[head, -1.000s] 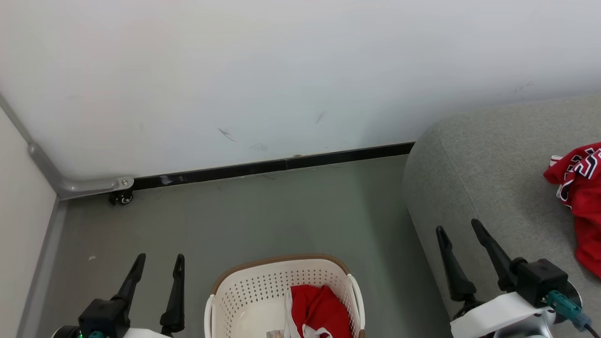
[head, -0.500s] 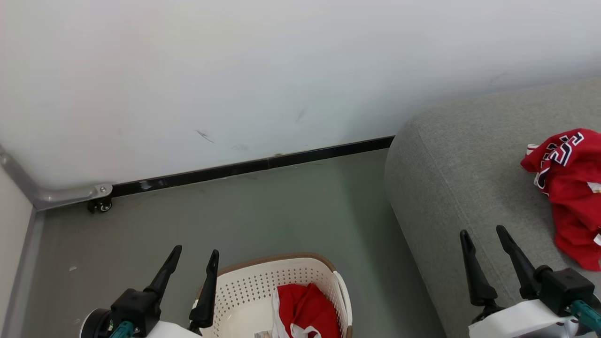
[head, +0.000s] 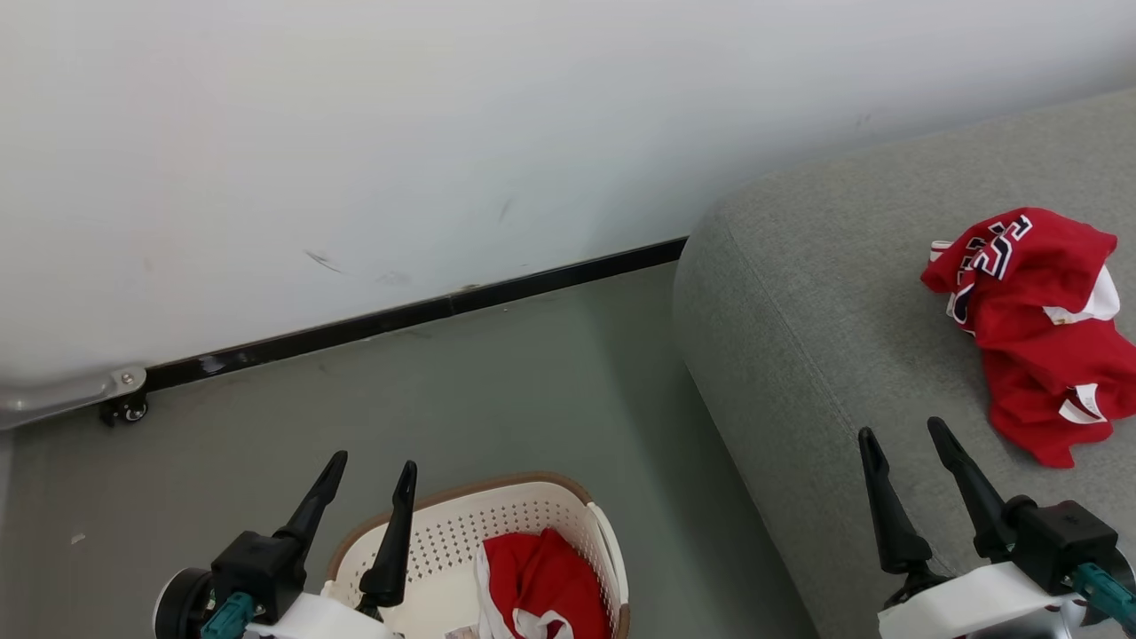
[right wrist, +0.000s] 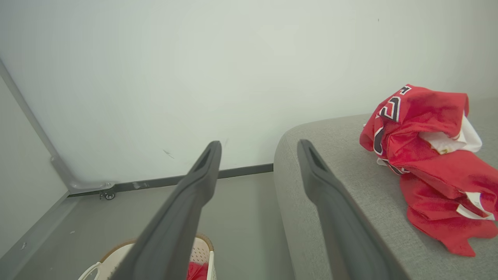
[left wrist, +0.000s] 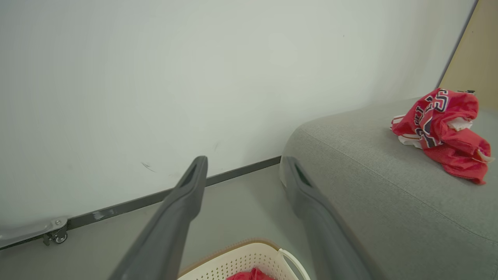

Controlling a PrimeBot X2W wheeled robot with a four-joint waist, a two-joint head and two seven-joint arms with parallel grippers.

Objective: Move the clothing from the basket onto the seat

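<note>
Left gripper (head: 373, 463), lower left, and right gripper (head: 901, 432), lower right, both gape wide and empty. Crumpled red clothing (head: 541, 577) sits in the perforated cream basket (head: 524, 515) at bottom centre. A lettered garment (head: 1029, 337) lies rumpled on the woven grey seat (head: 799, 355) at right.

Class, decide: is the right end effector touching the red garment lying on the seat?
Apart. In the head view, bare grey seat shows between the open right end effector and the red garment.

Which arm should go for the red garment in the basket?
Left. The left gripper hangs open beside the basket holding the red garment; the right gripper is over the seat, farther off.
</note>
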